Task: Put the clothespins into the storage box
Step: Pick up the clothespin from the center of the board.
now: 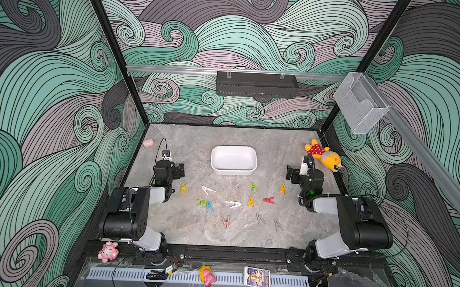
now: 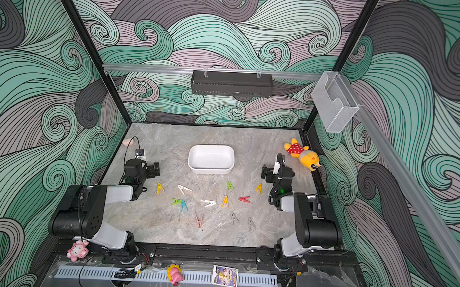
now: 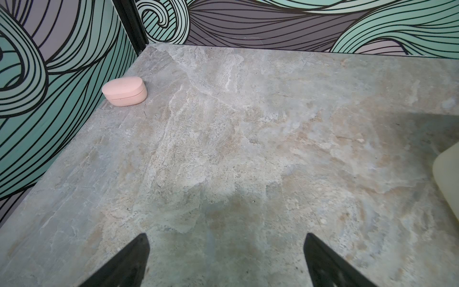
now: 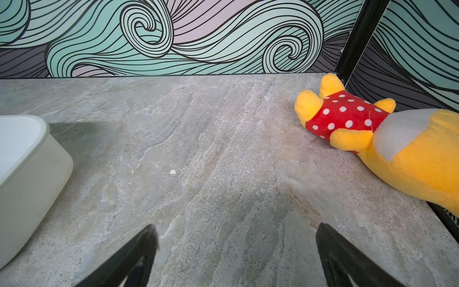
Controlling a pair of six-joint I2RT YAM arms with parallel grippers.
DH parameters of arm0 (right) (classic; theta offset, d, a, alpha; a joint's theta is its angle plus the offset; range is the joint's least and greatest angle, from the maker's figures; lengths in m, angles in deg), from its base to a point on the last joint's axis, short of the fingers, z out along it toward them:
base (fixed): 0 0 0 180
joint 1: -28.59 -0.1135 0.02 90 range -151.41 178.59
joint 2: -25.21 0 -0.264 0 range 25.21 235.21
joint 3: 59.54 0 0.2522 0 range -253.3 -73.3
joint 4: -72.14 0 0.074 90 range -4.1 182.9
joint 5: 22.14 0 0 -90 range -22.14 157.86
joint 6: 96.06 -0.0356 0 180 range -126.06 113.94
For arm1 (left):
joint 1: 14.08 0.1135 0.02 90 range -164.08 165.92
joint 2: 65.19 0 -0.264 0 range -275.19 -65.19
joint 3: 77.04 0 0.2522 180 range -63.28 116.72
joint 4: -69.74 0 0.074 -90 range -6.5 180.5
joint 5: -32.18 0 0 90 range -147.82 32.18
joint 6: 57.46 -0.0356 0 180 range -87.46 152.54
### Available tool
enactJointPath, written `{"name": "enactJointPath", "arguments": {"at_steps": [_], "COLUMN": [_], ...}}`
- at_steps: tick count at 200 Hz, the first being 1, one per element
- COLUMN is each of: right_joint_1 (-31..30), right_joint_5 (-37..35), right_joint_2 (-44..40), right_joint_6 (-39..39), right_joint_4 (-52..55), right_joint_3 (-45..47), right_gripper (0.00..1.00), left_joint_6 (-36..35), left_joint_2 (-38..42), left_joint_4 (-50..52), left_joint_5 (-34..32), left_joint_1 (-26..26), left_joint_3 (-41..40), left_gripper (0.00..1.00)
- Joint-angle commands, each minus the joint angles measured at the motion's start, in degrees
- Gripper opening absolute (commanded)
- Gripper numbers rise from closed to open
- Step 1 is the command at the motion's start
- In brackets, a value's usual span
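Both jaws of the left gripper (image 3: 226, 236) stand wide apart, holding nothing. Twelve clothespins (image 1: 250, 202) lie scattered on the marble tabletop (image 1: 193, 233), in front of the white storage box (image 1: 233, 172). The right gripper (image 4: 237, 226) gapes equally wide, empty.

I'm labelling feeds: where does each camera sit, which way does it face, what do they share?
Top view: high in front, looking down on table, storage box, clothespins; both arms show.
Top view: same head, same table scene.
Left wrist: faces the corner with the pink case; open left gripper shows.
Right wrist: faces the yellow plush; open right gripper shows.
Shared: both wrist views catch the storage box.
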Motion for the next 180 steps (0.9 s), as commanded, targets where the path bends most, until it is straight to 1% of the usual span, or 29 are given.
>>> {"name": "enactJointPath", "arguments": {"at_steps": [1, 43, 50, 57, 70, 76, 82, 91, 107, 130, 140, 148, 157, 173, 180], "right_joint_1": [0.28, 0.25, 0.29, 0.29, 0.29, 0.21, 0.21, 0.2, 0.26, 0.29, 0.2, 0.1, -0.34, -2.1, -3.1], "right_joint_5": [0.29, 0.15, -0.5, -1.35, -1.87, -2.12, -2.34, -2.88, -4.45, -4.7, -4.53, -4.54, -4.65, -4.62, -5.06], "right_joint_2": [0.25, -0.17, -0.59, -2.2, -5.87, -6.92, -7.99, -9.1, -12.38, -19.06, -21.17, -22.6, -24.28, -26.95, -27.72], "right_joint_6": [0.26, 0.35, 0.01, -0.46, -0.62, -0.62, -0.77, -0.94, -1.83, -2.49, -2.9, -4.31, -5.8, -7.66, -8.65], "right_joint_4": [-0.05, -0.41, -1.07, 1.09, 7.56, 9.32, 10.01, 9.84, 10.87, 20.03, 25.74, 30.28, 34.89, 43.16, 47.64], "right_joint_3": [-0.09, 0.32, 0.38, -0.05, -1.66, -2.09, -2.03, -1.5, -0.84, -3.26, -5.7, -8.06, -10.27, -14.39, -16.51], "right_gripper": [0.99, 0.99, 0.99, 0.99, 0.99, 0.99, 0.99, 0.99, 0.99, 0.96, 0.96, 0.95, 0.95, 0.95, 0.95], "left_joint_6": [0.57, 0.48, 0.5, 0.74, 2.61, 2.72, 2.81, 2.01, 2.58, 2.94, 2.99, 3.81, 5.3, 7.04, 9.23], "left_joint_2": [-0.63, -0.43, -0.25, 0.42, 1.34, 0.97, 0.65, 0.52, 1.56, 4.17, 5.08, 7.89, 9.61, 11.97, 12.49], "left_joint_4": [-0.15, -0.63, -0.21, 2.77, 15.54, 18.22, 19.42, 18.07, 19.31, 20.28, 20.71, 22.24, 25.7, 34.56, 39.27], "left_joint_5": [-0.21, -0.25, -1.3, -2.05, -4.45, -5.08, -4.4, -3.53, -4.93, -5.53, -5.73, -6.71, -6.89, -3.18, -2.31], "left_joint_1": [0.32, 0.34, 0.35, 0.31, 0.35, 0.35, 0.35, 0.35, 0.35, 0.39, 0.43, 0.44, 0.44, 0.42, 0.36], "left_joint_3": [1.54, 1.31, 1.99, 3.55, 9.75, 11.61, 12.36, 12.04, 12.54, 12.2, 12.11, 12.86, 14.68, 19.57, 21.73], "left_gripper": [0.99, 0.99, 0.99, 0.99, 0.99, 0.99, 0.99, 0.99, 0.99, 0.99, 0.99, 0.99, 0.99, 0.99, 0.99]}}
